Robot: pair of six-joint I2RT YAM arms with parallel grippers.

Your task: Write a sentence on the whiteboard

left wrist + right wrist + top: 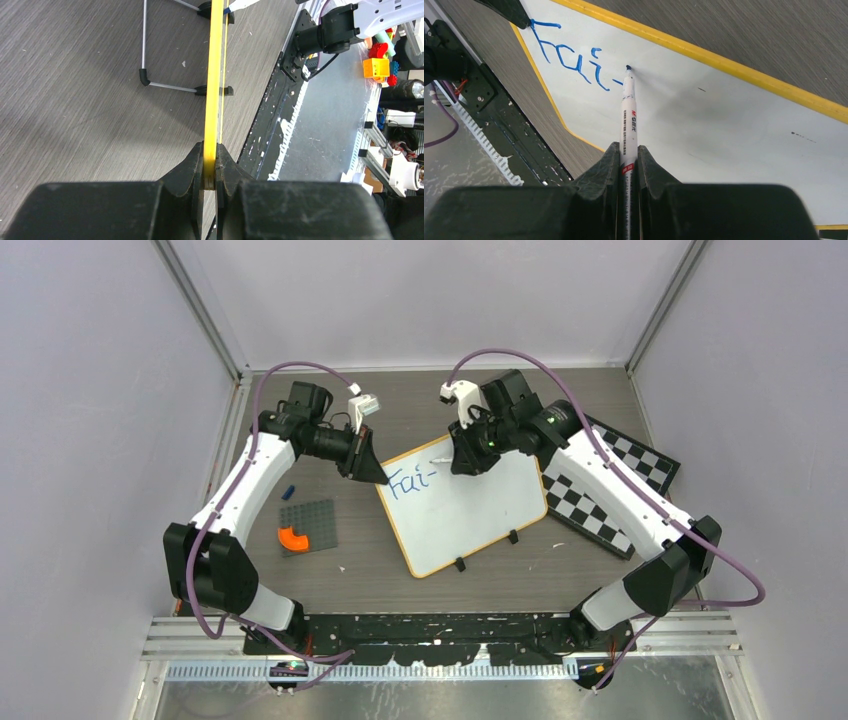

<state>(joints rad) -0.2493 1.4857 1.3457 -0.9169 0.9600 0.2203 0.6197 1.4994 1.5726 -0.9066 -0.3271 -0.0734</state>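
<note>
Whiteboard (460,510) lay mid-table between the two arms, turned at an angle, with its two black clip feet (461,564) on the near edge. Its right edge sat just beside the checkered board (610,490).

Left gripper (210,150): jaws clamped on the yellow frame at the board's far-left corner. In the wrist view the frame ran edge-on straight out from between the fingers.

Right gripper (628,150): jaws closed tight on the barrel of a white marker (628,115), over the far part of the board. The blue tip pointed at the white surface, just past the end of the writing. Could not tell for certain whether the tip was touching.

Blue lettering (569,57) near the far-left corner read "Fai-".

To the left of the board were a grey studded plate (308,523) with an orange piece (293,538) at its near-left corner, and a small blue object (289,489) just beyond the plate.
</note>
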